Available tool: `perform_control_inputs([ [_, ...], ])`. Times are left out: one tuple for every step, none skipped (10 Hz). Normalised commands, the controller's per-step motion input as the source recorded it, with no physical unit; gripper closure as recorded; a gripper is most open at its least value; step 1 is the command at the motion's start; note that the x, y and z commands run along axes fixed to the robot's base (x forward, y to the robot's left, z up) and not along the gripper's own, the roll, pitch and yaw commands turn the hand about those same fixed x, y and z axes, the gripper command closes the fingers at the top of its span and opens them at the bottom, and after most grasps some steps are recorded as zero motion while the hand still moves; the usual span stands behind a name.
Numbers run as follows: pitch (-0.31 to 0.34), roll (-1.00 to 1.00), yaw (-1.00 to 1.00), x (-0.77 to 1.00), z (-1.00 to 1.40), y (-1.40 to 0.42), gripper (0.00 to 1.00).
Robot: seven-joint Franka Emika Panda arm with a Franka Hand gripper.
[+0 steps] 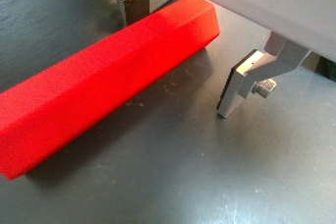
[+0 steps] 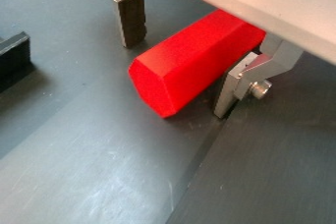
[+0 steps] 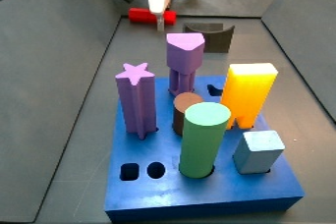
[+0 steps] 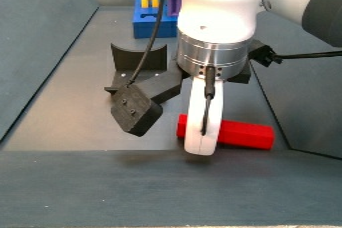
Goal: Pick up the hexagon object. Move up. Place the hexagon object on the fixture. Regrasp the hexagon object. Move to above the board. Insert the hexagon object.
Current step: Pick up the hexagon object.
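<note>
The hexagon object is a long red six-sided bar lying flat on the dark floor (image 1: 118,71), and one of its hexagonal end faces shows in a wrist view (image 2: 164,83). My gripper (image 1: 184,46) is open and straddles the bar near one end, also in the other wrist view (image 2: 182,56). One finger (image 2: 129,22) stands apart from the bar. The other finger (image 2: 234,90) is close against its side. In both side views the gripper (image 4: 201,137) (image 3: 164,7) is low over the red bar (image 4: 243,133) (image 3: 140,15), its tips near the floor.
The dark fixture (image 4: 134,97) (image 3: 210,37) stands on the floor beside the bar, and its edge shows in a wrist view (image 2: 11,59). The blue board (image 3: 210,184) carries a purple star, purple, green, brown, yellow and pale blue pieces, with open holes at its front left.
</note>
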Motion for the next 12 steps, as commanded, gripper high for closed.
perform_control_inputs([
  [0.0, 0.0, 0.0, 0.0, 0.0, 0.0, 0.0],
  [0.0, 0.0, 0.0, 0.0, 0.0, 0.0, 1.0],
  [0.0, 0.0, 0.0, 0.0, 0.0, 0.0, 1.0],
  [0.0, 0.0, 0.0, 0.0, 0.0, 0.0, 1.0],
  [0.0, 0.0, 0.0, 0.0, 0.0, 0.0, 1.0],
  [0.0, 0.0, 0.0, 0.0, 0.0, 0.0, 1.0],
  [0.0, 0.0, 0.0, 0.0, 0.0, 0.0, 1.0],
  [0.0, 0.0, 0.0, 0.0, 0.0, 0.0, 1.0],
  [0.0, 0.0, 0.0, 0.0, 0.0, 0.0, 1.0],
  [0.0, 0.0, 0.0, 0.0, 0.0, 0.0, 1.0],
  [0.0, 0.0, 0.0, 0.0, 0.0, 0.0, 1.0],
  [0.0, 0.0, 0.0, 0.0, 0.0, 0.0, 1.0],
])
